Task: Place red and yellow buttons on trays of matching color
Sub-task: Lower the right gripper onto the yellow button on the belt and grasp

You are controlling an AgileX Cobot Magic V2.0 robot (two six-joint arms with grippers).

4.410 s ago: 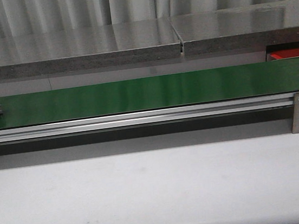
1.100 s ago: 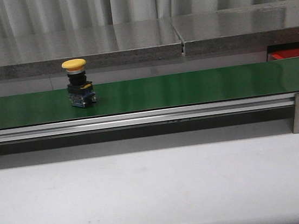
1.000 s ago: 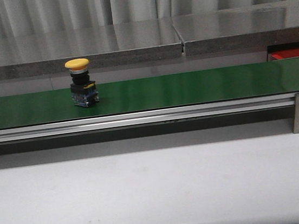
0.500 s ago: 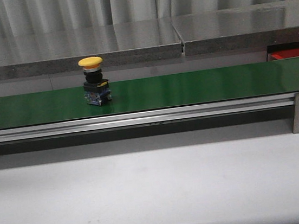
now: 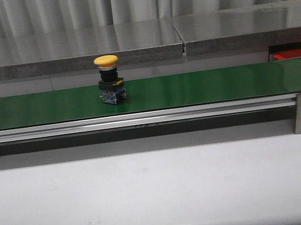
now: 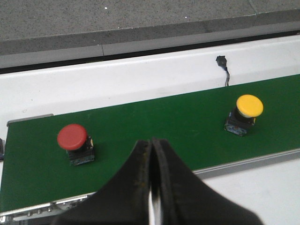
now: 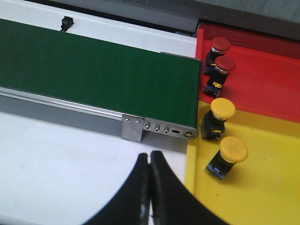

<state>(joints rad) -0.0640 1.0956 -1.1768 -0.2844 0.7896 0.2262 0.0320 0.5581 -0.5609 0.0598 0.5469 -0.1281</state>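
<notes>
Yellow button on belt [image 5: 108, 79]: upright on the green belt [image 5: 202, 87], left of the belt's middle in the front view, at about 10 o'clock from the frame's centre. Over the last few seconds it has ridden from the far left end toward the right — the belt is running.
Red button on belt [image 6: 73, 142]: shown only by the left wrist camera, upright, well behind the yellow one near the infeed end.
Left gripper [image 6: 151, 187]: jaws pressed together, holding nothing, above the near edge of the belt between the two buttons.
Right gripper [image 7: 149, 187]: fingers closed on themselves and empty, over the white table by the belt's end bracket.
Red tray [image 7: 272, 79]: two red buttons already in it, beside the belt's end.
Yellow tray [image 7: 262, 192]: two yellow buttons already in it, next to the red tray.
Meaning: sorting is partly done — the yellow button probably needs picking once it nears the right arm, whose jaws must open first.
</notes>
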